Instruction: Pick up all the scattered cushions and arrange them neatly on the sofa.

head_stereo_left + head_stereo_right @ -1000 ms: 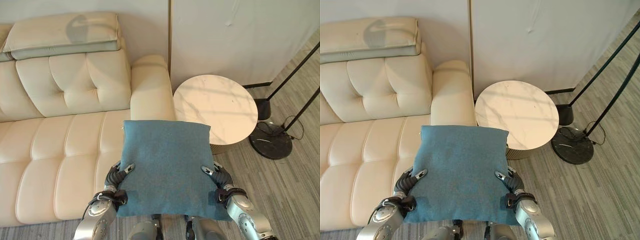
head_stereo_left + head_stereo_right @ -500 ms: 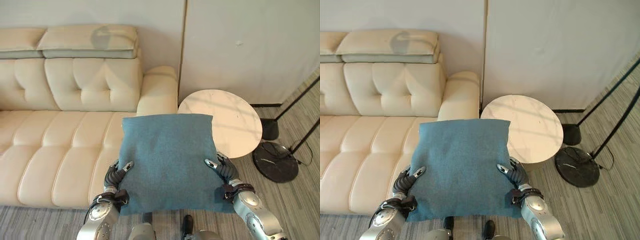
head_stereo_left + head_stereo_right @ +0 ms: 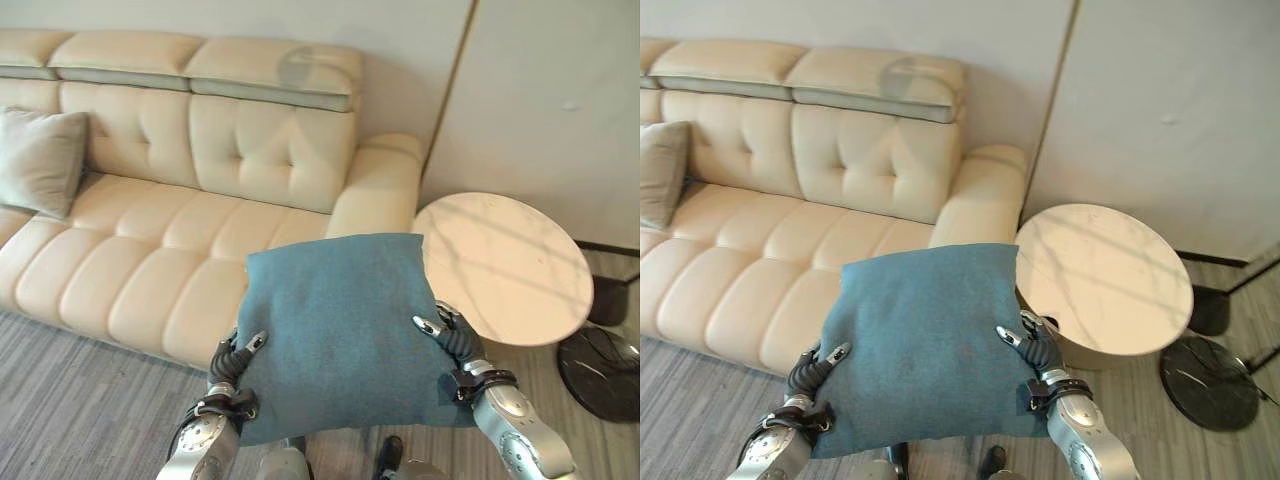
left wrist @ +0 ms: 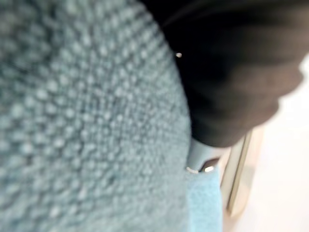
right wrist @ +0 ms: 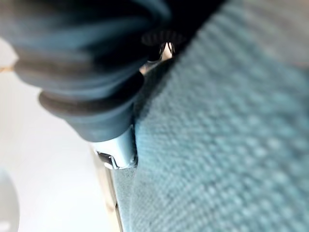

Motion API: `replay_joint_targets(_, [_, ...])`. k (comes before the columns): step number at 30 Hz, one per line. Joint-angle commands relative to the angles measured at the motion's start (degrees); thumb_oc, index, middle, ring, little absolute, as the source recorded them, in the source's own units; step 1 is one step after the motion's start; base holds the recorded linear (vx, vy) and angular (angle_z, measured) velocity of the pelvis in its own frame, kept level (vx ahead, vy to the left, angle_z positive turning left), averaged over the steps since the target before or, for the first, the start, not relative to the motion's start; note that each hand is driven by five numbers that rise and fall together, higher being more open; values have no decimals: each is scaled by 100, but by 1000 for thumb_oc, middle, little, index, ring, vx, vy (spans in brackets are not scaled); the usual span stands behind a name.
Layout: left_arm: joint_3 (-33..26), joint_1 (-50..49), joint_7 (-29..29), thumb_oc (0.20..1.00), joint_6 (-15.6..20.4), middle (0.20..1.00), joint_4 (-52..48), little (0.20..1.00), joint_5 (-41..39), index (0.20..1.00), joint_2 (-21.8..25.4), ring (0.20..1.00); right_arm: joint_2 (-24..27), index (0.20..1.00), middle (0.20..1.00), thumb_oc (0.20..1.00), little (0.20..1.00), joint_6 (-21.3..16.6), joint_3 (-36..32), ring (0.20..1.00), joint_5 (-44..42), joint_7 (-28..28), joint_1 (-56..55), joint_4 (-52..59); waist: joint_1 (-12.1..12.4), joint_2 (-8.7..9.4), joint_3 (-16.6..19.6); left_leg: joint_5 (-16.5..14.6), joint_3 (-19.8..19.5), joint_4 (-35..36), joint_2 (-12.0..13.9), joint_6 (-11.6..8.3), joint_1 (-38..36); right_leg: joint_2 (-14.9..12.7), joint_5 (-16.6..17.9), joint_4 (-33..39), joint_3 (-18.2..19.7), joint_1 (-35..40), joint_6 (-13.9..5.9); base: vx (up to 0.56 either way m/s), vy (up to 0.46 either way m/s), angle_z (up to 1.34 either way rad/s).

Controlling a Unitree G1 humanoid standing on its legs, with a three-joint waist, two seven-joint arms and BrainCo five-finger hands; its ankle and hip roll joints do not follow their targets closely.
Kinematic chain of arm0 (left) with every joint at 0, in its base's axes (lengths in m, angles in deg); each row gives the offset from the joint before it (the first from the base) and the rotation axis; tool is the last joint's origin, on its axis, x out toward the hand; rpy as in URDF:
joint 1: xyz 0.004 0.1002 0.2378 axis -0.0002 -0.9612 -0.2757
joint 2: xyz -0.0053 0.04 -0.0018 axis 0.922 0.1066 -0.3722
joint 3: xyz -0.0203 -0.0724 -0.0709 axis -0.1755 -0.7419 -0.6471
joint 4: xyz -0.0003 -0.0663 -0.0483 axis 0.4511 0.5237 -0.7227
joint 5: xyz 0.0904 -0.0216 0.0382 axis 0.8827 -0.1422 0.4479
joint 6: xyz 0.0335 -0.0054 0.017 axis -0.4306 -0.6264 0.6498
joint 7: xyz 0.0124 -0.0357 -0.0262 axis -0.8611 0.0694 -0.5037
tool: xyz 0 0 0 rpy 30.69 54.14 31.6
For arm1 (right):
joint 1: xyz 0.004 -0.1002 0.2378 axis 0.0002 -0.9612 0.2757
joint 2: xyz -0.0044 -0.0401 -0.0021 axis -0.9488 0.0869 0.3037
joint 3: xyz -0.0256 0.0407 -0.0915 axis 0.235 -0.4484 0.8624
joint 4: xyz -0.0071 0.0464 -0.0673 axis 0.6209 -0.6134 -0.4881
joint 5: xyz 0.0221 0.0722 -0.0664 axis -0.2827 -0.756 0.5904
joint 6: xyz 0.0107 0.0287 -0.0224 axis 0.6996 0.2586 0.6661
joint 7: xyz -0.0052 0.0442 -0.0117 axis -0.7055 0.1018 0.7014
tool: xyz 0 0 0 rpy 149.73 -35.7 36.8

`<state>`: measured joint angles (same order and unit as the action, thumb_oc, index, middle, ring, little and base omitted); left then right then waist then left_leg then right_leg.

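A blue cushion [image 3: 340, 335] fills the lower centre of the frame, held flat in the air between the left hand [image 3: 232, 362] and the right hand [image 3: 449, 338], each with thumb curled over a side edge, pinching it. Behind it, the cream leather sofa [image 3: 170, 250] spans the upper left, with a beige cushion [image 3: 38, 160] at its far left, and a round marble side table [image 3: 505, 268] at right.

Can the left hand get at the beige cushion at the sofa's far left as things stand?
Probably not: the left hand and right hand are both clamped on the blue cushion, and the beige cushion sits well away across the sofa.

sofa [image 3: 150, 250] cut off, fingers under cushion [image 3: 340, 330]
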<state>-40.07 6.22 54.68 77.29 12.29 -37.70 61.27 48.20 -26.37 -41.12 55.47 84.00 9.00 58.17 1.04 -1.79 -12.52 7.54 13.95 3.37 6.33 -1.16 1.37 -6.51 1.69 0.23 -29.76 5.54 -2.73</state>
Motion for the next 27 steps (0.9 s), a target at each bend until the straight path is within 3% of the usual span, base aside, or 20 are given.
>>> replay_joint_targets(1, [-98,213,372,200,478,200,-946,200,-128,200,196,200,-355,200,200,200,200,-560,347,200,-288,-291,714,576,-16,305,256,-283,632,163,405,-554,-506,284,-748,477,116,8,28,-75,251,135])
replay_joint_targets(4, [-58,286,458,200,495,200,-937,200,-169,200,224,200,-348,200,200,200,200,-573,251,200,-175,-245,750,563,-1,195,318,-491,630,163,348,-553,-325,92,-482,477,-156,-96,-153,-44,325,78])
replay_joint_targets(8, [-73,293,452,200,531,200,-912,200,-164,200,238,200,-379,200,200,200,200,-538,256,200,-59,-281,738,580,34,198,338,-582,590,163,225,-499,-301,-47,-360,477,-196,-123,-257,12,376,53])
replay_joint_targets(9, [-141,271,449,200,530,200,-912,200,-114,200,293,200,-461,200,200,200,200,-478,327,200,52,-360,755,584,84,281,345,-747,578,163,25,-341,-317,-250,-194,477,-220,-103,-404,45,493,30])
replay_joint_targets(14, [-195,327,389,200,536,200,-943,200,-29,200,440,200,-601,200,200,200,200,-404,390,200,210,-359,759,551,126,393,291,-1002,469,163,-307,-57,-338,-605,16,140,-266,-142,-622,38,397,11])
replay_joint_targets(15, [-108,478,270,200,592,200,-923,200,34,200,538,200,-738,200,200,200,200,-427,446,200,333,-324,772,485,-33,398,175,-1122,201,163,-463,108,-356,-656,-79,-774,500,-570,-592,38,493,10])
replay_joint_targets(16, [-83,519,241,200,620,200,-901,200,34,200,558,200,-743,200,200,200,200,-456,431,200,320,-301,794,468,-124,406,151,-1130,98,163,-482,111,-350,-431,-202,-810,942,-724,-541,21,442,42])
replay_joint_targets(17, [-21,591,247,200,646,200,-867,200,69,200,572,200,-749,200,200,200,200,-497,411,200,265,-269,836,418,-157,397,159,-1037,9,163,-529,113,-287,-13,-376,-665,1479,-924,-383,44,127,109])
replay_joint_targets(18, [-18,586,247,200,645,200,-864,200,69,200,572,200,-749,200,200,200,200,-497,412,200,264,-269,830,414,-155,394,171,-1106,-34,163,-532,86,-336,-14,-440,-676,1521,-884,-429,38,107,159])
replay_joint_targets(19, [25,656,254,200,648,200,-835,200,94,200,563,200,-718,200,200,200,200,-533,375,200,222,-218,838,397,-162,422,163,-986,-166,163,-601,98,-247,215,-405,-450,1625,-936,-301,42,36,121])
replay_joint_targets(20, [25,659,254,200,648,200,-835,200,94,200,562,200,-718,200,200,200,200,-534,374,200,222,-218,841,396,-167,421,172,-977,-170,163,-600,99,-231,218,-390,-433,1619,-942,-297,10,20,42])
replay_joint_targets(23, [118,756,317,200,602,200,-755,200,192,200,502,200,-658,200,200,200,200,-570,262,200,145,-187,851,299,-218,537,190,-931,-560,163,-801,84,-201,733,-262,-34,2079,-1087,-235,90,-33,56])
replay_joint_targets(27, [224,846,407,200,613,200,-733,200,232,200,471,200,-629,200,200,200,200,-566,180,200,89,-225,777,314,-307,536,254,-1003,-765,163,-901,70,-325,769,-201,208,2156,-850,-217,122,-41,108])
